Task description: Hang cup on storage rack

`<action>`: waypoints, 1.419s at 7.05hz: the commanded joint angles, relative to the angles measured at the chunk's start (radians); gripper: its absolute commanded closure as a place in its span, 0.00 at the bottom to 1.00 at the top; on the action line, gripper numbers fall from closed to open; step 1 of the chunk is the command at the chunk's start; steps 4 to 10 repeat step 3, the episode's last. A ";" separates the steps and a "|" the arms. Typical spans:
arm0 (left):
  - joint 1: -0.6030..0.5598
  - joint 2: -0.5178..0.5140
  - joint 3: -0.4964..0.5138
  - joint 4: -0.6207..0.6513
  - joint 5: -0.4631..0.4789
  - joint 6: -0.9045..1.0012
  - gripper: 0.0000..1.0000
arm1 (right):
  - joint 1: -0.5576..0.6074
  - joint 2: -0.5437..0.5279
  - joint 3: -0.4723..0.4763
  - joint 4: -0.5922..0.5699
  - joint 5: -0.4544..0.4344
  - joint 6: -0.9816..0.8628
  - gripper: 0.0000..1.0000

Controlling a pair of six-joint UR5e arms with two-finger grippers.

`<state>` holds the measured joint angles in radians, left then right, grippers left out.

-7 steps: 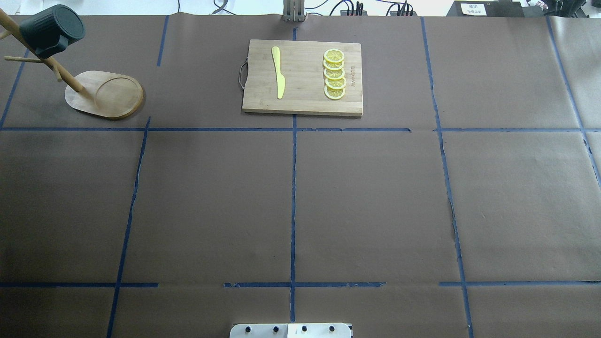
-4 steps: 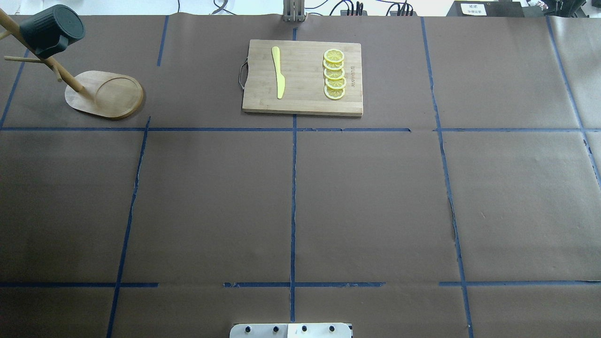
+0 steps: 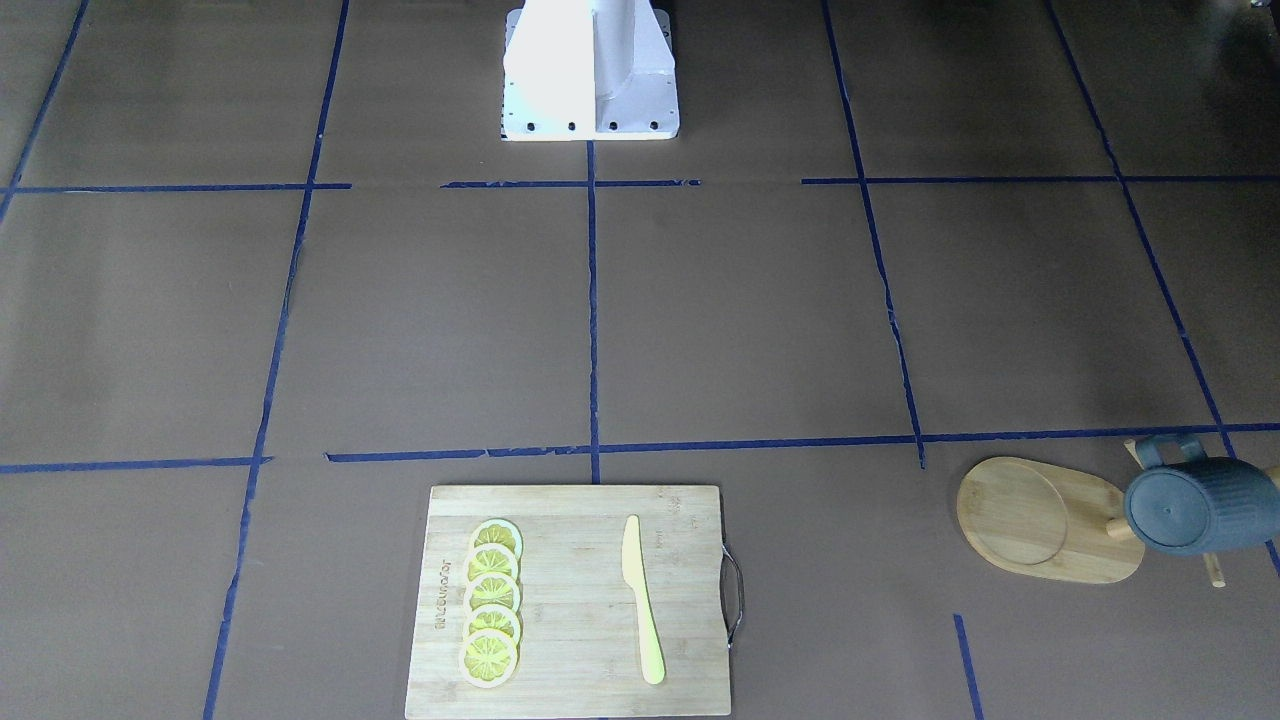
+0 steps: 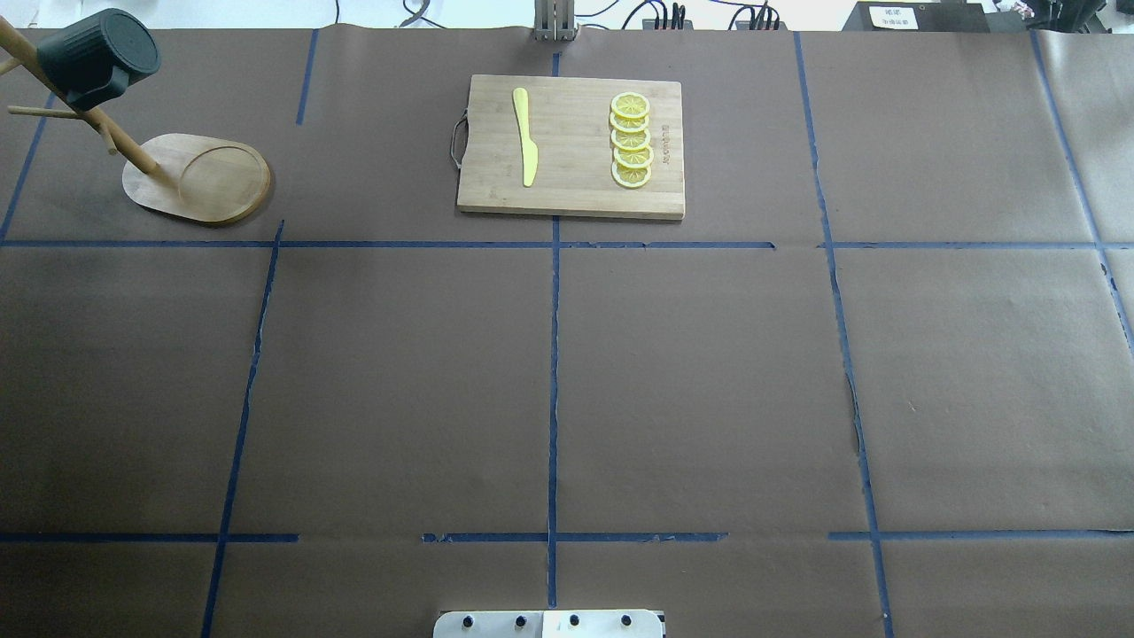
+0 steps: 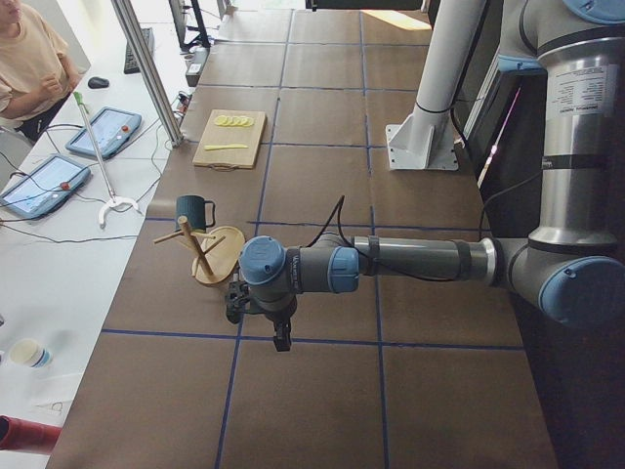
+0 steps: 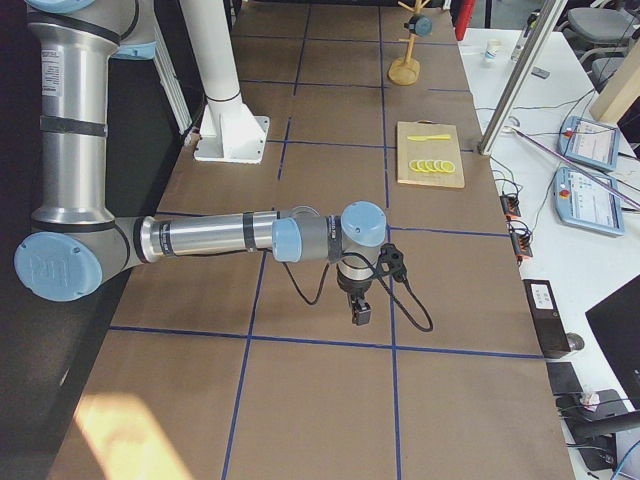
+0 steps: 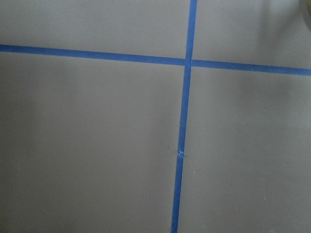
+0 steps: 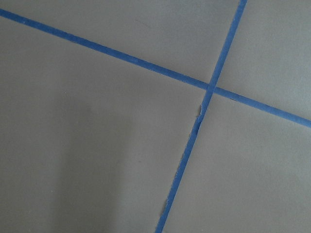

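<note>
Jaws on both arms are showing only in the two side views, too small to tell whether they are apart or together; the left jaws and the right jaws are each pointing down, and the wrist views are showing only the brown table (image 7: 97,145) and its blue tape (image 7: 182,145). The job is looking finished: the cup (image 4: 97,53) is hanging off the table, apparently by its handle on an upper peg of the storage rack (image 4: 217,182), at the far left corner in the overhead view. Little seems to be remaining beyond parking. Wrists are bending straight down, while the left arm (image 5: 410,259) and right arm (image 6: 210,235) are stretching level above the table ends, clear of the rack
</note>
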<state>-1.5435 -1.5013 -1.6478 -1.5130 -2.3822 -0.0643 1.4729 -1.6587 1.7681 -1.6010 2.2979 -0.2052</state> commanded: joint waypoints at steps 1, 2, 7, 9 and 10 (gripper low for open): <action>0.000 0.012 -0.001 -0.001 -0.002 0.001 0.00 | 0.001 -0.018 -0.018 0.000 0.000 0.000 0.00; 0.000 0.013 -0.001 0.000 0.000 0.001 0.00 | 0.001 -0.020 -0.028 0.000 0.000 0.000 0.00; 0.000 0.013 -0.001 0.000 0.000 0.001 0.00 | 0.001 -0.018 -0.029 0.000 0.000 0.000 0.00; 0.000 0.013 -0.001 0.000 0.000 0.001 0.00 | 0.001 -0.018 -0.029 0.000 0.000 0.000 0.00; 0.000 0.013 -0.001 0.000 0.000 0.001 0.00 | 0.001 -0.018 -0.029 0.000 0.000 0.000 0.00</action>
